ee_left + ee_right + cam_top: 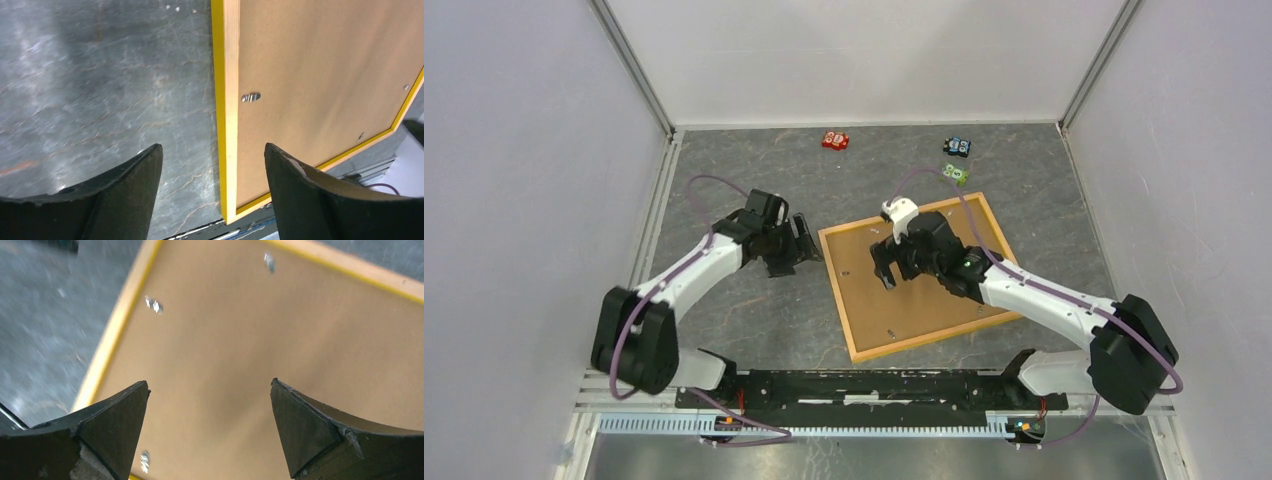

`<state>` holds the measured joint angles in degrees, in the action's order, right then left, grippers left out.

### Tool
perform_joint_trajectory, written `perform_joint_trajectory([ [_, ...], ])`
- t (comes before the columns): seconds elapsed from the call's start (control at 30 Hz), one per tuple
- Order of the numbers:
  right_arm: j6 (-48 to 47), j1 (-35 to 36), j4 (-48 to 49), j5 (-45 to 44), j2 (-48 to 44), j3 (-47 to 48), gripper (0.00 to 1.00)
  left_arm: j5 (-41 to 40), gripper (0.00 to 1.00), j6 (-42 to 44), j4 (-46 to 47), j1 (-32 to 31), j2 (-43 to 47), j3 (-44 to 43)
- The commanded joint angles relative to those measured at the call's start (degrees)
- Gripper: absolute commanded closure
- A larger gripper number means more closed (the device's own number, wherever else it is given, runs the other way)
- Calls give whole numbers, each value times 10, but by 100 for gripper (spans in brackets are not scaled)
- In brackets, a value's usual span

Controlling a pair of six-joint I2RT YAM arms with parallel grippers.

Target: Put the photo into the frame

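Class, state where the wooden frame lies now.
In the top view, the frame lies on the table right of centre, beneath the right tool, with the left tool just beyond its left rail.

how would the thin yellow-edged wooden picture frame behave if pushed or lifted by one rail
Probably stiff: the yellow-edged wooden frame has straight rails, and metal tabs seem to hold its brown backing board, so it should slide as one piece. Lying flat on the grey table, it looks unlikely to tip. Lifted by one rail, it might swing.
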<state>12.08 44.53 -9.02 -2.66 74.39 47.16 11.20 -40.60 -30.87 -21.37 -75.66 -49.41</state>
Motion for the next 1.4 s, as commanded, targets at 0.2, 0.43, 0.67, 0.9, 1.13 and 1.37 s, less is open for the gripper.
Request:
perform_joint_trajectory([
  [0.2,-89,-20,-37,-43,-61,-58,2,50,28,24,1,-17,-202,-146],
  [0.43,-95,-108,-82,-85,-64,-39,2,-12,30,25,-17,-67,-288,-189],
  [0.67,-106,-186,-120,-124,-75,-6,2,-177,43,129,-133,-66,-360,-271],
  [0.9,-84,-233,-135,-112,-72,-17,2,-233,81,205,-177,-45,-391,-294],
  [1.13,-71,-239,-143,-171,-93,-70,2,-329,94,267,-171,20,-343,-284],
  [1.37,-53,-250,-167,-111,-56,-89,4,-331,95,277,-147,26,-336,-280],
])
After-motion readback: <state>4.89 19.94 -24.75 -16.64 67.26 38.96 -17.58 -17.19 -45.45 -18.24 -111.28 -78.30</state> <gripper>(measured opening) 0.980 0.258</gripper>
